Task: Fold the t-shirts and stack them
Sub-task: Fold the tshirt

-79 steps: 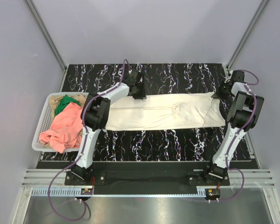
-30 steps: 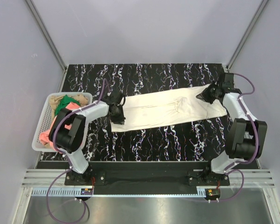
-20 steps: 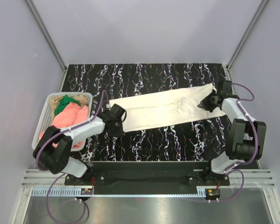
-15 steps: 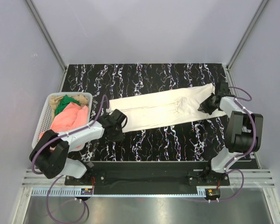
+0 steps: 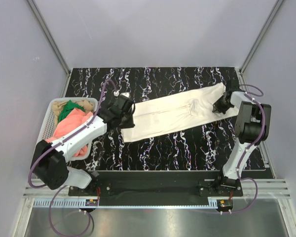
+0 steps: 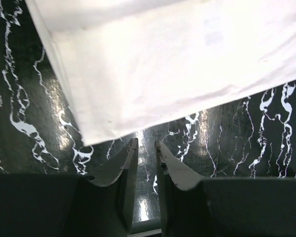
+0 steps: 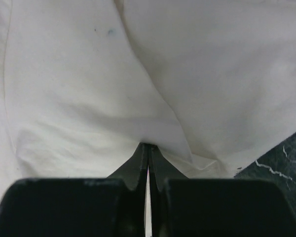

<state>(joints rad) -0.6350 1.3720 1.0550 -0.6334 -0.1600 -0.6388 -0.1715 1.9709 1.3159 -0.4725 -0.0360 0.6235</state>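
Black, white-veined table fills the cell between pale walls. On it the cream-white t-shirt lies as 1 long band, already narrowed lengthwise. It slants, so its right end sits farther from the arm bases than its left end.

The right gripper rests on that shirt's right end with its 2 fingers pressed together. Creases in the cloth run into the tips, so it appears to pinch a fold there, probably to anchor that end and keep the band taut.

The left gripper hovers just off the shirt's near-left corner. Its fingers are slightly parted, with bare table showing between them and no cloth inside. The tips point at the hem, which looks like a line-up to take that corner for the crosswise fold.

Beyond the shirt's left end, the white mesh basket holds the salmon-pink shirt, the green shirt and the tan shirt in a heap, none yet folded. Thin cloth lying flat on the table may slip from the fingers.
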